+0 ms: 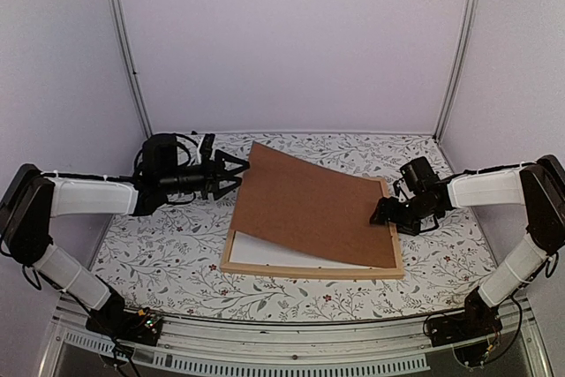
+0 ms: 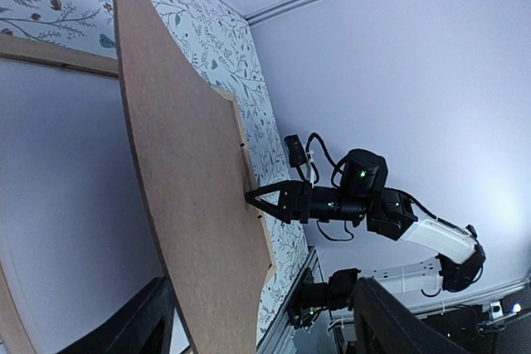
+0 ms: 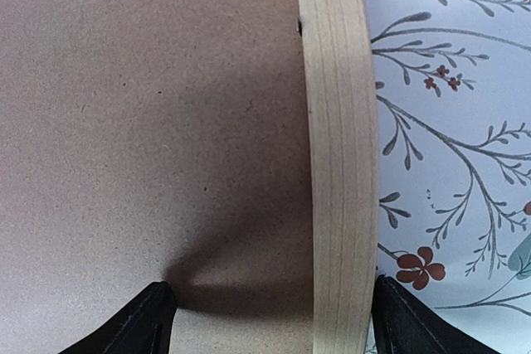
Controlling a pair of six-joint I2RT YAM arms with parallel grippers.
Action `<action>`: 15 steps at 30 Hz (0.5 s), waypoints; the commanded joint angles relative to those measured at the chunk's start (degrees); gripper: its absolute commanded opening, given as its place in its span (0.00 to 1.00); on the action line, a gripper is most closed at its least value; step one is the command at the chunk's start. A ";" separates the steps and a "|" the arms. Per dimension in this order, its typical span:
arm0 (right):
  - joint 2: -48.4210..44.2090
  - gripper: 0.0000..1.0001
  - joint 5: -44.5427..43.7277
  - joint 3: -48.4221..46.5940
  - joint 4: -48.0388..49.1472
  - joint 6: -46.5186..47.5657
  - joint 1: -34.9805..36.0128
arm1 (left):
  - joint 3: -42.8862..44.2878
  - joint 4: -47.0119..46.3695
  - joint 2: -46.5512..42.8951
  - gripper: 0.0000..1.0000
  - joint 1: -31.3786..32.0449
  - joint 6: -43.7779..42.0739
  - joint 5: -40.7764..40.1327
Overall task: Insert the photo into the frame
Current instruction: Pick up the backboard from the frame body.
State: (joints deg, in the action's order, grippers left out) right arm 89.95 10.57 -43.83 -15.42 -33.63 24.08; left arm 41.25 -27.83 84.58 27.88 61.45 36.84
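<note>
Left pincer [image 1: 240,172] wide open, raised edge of brown backing board [image 1: 309,205] between its fingers, unclamped. Frame [image 1: 309,269] flat on desk [image 1: 159,253], white sheet [image 1: 265,252] inside, under board. Right pincer [image 1: 381,214] wide open, straddling frame's right bar.

No text, label, brand, number or sign is legible in any view. Frame [image 3: 336,163] and brown board [image 3: 149,122], seen close, show unmarked surfaces. The base unit [image 1: 146,320] of the left arm possibly carries markings, too small to read.
</note>
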 commanded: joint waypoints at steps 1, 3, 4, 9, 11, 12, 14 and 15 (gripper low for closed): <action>1.28 0.83 13.34 1.21 1.88 0.68 3.43 | 2.17 1.30 1.28 0.75 5.31 -0.97 6.60; 1.36 0.83 13.34 1.21 2.01 0.67 3.44 | 5.21 9.93 0.86 0.75 6.25 -5.53 3.34; 1.36 0.83 13.34 1.23 2.01 0.67 3.43 | 6.63 13.58 0.66 0.75 6.86 -7.75 0.71; 2.13 0.83 13.43 1.12 2.35 0.92 3.44 | 10.94 21.08 -0.19 0.76 9.22 -13.90 -6.07; 2.29 0.83 13.39 1.19 2.40 0.91 3.43 | 10.76 20.47 -0.42 0.76 9.56 -14.19 -6.65; 2.33 0.83 13.34 1.27 2.34 0.86 3.45 | 10.47 19.60 -0.58 0.76 9.64 -14.15 -6.47; 2.26 0.83 13.33 1.29 2.18 0.97 3.43 | 9.50 17.22 -0.81 0.76 9.65 -13.23 -5.78; 2.25 0.83 13.27 1.29 2.17 1.01 3.46 | 8.78 15.47 -0.96 0.76 9.66 -12.32 -5.25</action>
State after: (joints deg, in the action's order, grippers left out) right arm 90.06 11.18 -43.81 -14.98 -34.15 23.97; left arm 50.50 -7.55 84.07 32.40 49.08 23.73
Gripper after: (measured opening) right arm 0.836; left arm 0.760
